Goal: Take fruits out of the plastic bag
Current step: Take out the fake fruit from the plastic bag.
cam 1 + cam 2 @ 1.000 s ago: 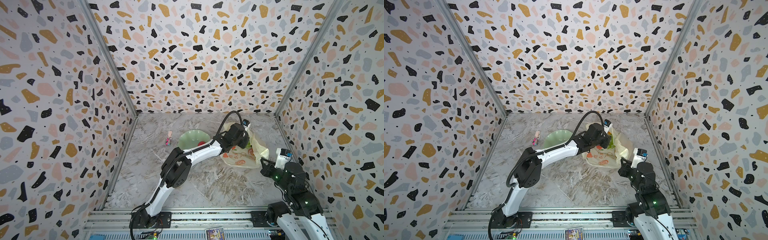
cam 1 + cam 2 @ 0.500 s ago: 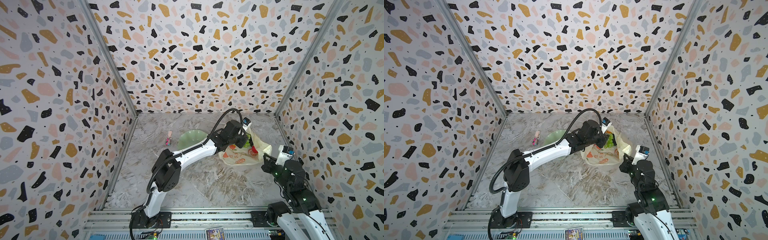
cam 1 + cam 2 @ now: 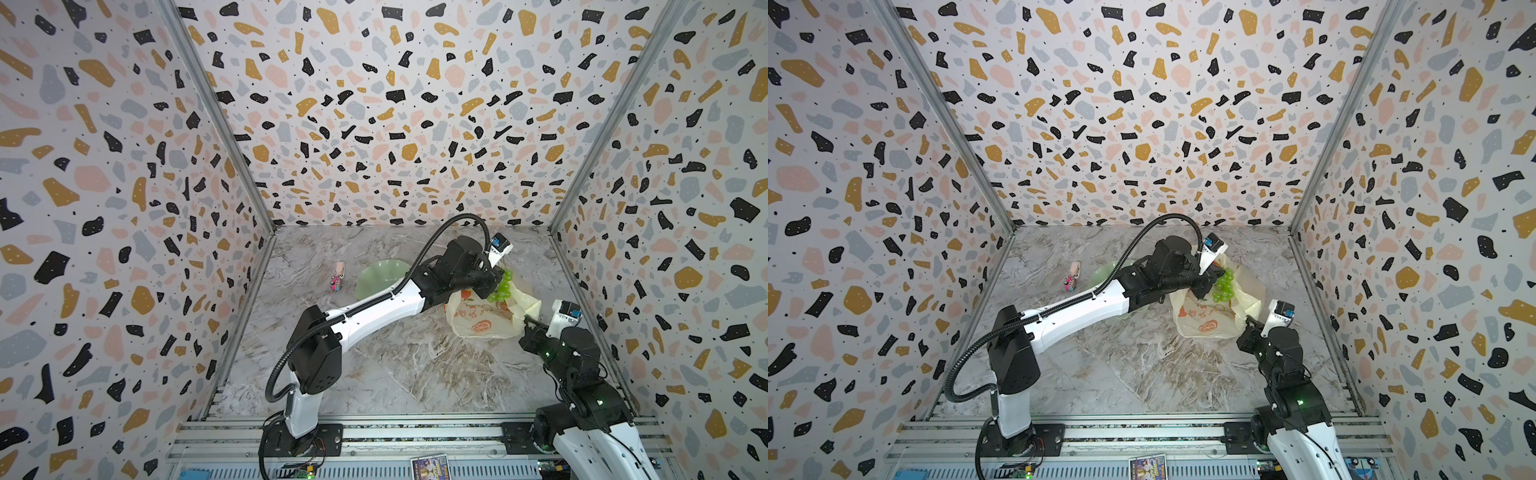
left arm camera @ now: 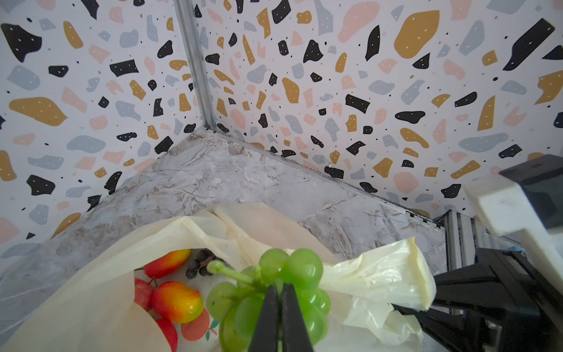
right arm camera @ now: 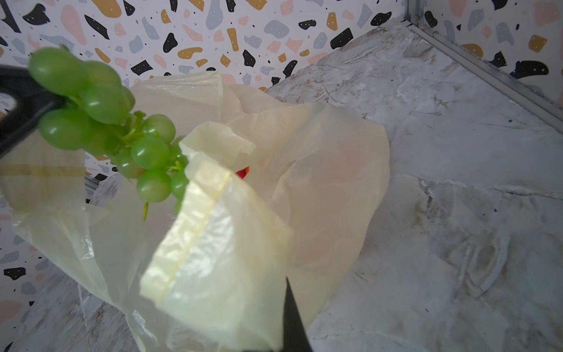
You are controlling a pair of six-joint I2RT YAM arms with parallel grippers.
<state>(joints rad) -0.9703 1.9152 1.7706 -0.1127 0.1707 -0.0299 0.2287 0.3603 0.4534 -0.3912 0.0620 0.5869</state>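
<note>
Marble-patterned counter inside speckled walls carries everything. Nearest you, the right claw is pinched shut on a fold of the crinkly pale-yellow plastic bag with orange citrus print, holding its mouth up. That film is thin, limp and slippery, so take it by the doubled handle strip, not the flat wall. Beyond, the left claw is closed tight on the green toy grape bunch, hanging just over the bag's mouth. It looks light and rubbery; the stem core gives the surest hold, since single grapes may squirm out. Deeper inside lie red-yellow peach-like pieces and a black-purple grape bunch. Farthest, the pale green bowl waits.
</note>
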